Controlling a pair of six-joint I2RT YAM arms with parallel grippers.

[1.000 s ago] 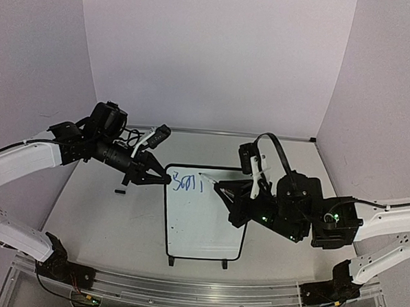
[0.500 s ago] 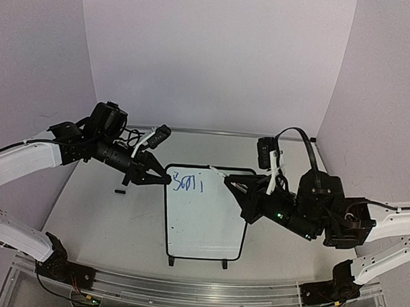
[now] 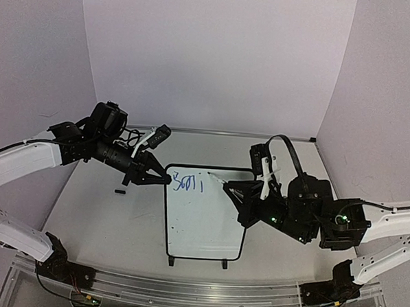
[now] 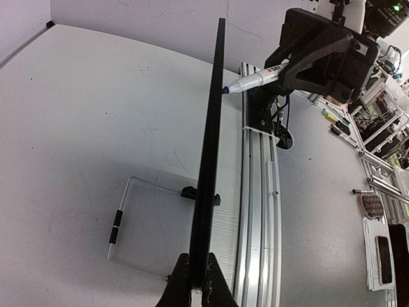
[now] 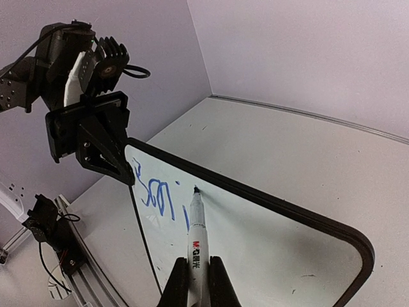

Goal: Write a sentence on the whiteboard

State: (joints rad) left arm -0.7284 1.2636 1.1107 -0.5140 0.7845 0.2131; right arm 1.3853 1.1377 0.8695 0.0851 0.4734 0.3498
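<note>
— Two small black feet point(image 3: 172, 262) sit nearest, on the tabletop point(image 3: 105, 217), and the whiteboard point(image 3: 201, 222) runs back from them, mostly bare.
— And the arms?
— Further up, the right gripper point(image 3: 232, 189) has its fingers pressed onto the marker point(image 3: 216, 177). A second ago its tip sat just beside the last stroke. It lifted away and is now back at the board, a little further right.
— Touching?
— At the surface or just off it; I can't tell.
— The left?
— The left gripper point(image 3: 166, 180) has its fingers pinched on the board's far-left corner, unmoved, steadying it.
— The writing?
— The sentence point(image 3: 187, 182) is only a few blue marks along the far edge. I read the shift as spacing for the next letter; most of the writing is still ahead.
</note>
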